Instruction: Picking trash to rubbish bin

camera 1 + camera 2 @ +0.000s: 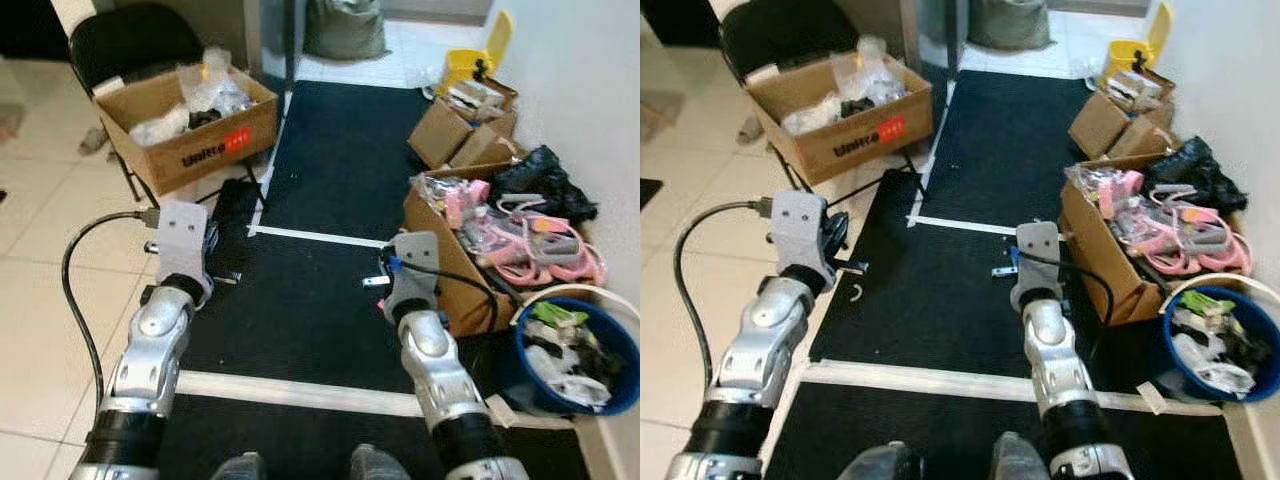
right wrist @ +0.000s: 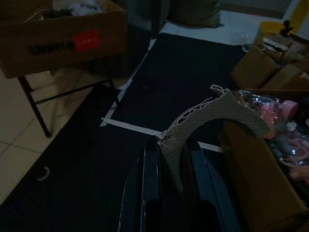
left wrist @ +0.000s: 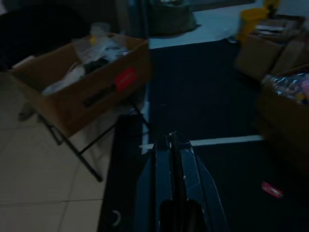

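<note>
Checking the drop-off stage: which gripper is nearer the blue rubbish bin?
Right. The right gripper, shut on a grey plastic scrap, is just left of the blue rubbish bin; the left gripper is across the black mat.

The blue rubbish bin [image 1: 590,375] is cut off by the picture's right edge, and its contents are too jumbled to name. Beside it, the open cardboard box [image 1: 1102,255] is just right of the right gripper in the head views.
</note>
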Motion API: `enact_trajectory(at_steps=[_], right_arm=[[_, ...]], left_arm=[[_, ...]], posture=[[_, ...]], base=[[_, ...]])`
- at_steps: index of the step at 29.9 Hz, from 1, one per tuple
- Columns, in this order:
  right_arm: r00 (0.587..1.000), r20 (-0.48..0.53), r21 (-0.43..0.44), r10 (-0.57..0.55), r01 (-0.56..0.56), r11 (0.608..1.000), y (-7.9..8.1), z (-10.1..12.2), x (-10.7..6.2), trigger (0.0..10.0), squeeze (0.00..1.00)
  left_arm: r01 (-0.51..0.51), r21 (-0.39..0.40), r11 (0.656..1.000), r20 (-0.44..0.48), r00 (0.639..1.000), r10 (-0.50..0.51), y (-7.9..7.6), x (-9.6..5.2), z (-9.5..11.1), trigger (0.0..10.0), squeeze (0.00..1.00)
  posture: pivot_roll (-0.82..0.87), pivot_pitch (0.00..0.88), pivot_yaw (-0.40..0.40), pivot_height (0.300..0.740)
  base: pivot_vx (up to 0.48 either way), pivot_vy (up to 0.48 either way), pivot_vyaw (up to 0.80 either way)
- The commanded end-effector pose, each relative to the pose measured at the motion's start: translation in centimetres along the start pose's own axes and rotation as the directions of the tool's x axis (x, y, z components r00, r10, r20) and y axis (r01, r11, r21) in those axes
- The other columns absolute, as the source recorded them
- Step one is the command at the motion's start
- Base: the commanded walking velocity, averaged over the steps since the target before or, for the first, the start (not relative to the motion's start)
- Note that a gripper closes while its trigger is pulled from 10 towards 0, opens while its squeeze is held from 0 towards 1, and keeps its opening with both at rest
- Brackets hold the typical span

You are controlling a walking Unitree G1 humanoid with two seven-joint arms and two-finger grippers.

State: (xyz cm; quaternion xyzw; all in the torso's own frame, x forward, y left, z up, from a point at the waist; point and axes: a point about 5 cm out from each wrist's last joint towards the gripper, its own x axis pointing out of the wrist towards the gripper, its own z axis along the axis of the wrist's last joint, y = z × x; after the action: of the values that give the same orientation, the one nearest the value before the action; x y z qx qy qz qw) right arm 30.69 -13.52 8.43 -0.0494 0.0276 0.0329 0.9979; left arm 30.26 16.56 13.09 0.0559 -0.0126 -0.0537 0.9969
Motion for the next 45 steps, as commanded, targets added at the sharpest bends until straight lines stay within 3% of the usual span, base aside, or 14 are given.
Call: enact_trajectory(at_steps=[1,45], right_arm=[[1.0,-0.012,-0.002,0.004,-0.005,1.0,-0.02,-0.29,-0.09,10.0,0.0],[0.998,-0.052,-0.016,-0.034,0.033,0.999,-0.39,-0.77,0.36,10.0,0.0]], left_arm=[[-0.001,0.012,1.0,-0.018,1.0,0.001,0.13,-0.05,-0.32,10.0,0.0],[-0.017,0.012,1.0,-0.025,1.0,0.017,0.49,0.09,-0.24,10.0,0.0]], posture=[[0.04,0.054,0.007,0.74],[0.05,0.075,0.001,0.74]], base=[[0.311,0.0,0.0],[0.305,0.0,0.0]])
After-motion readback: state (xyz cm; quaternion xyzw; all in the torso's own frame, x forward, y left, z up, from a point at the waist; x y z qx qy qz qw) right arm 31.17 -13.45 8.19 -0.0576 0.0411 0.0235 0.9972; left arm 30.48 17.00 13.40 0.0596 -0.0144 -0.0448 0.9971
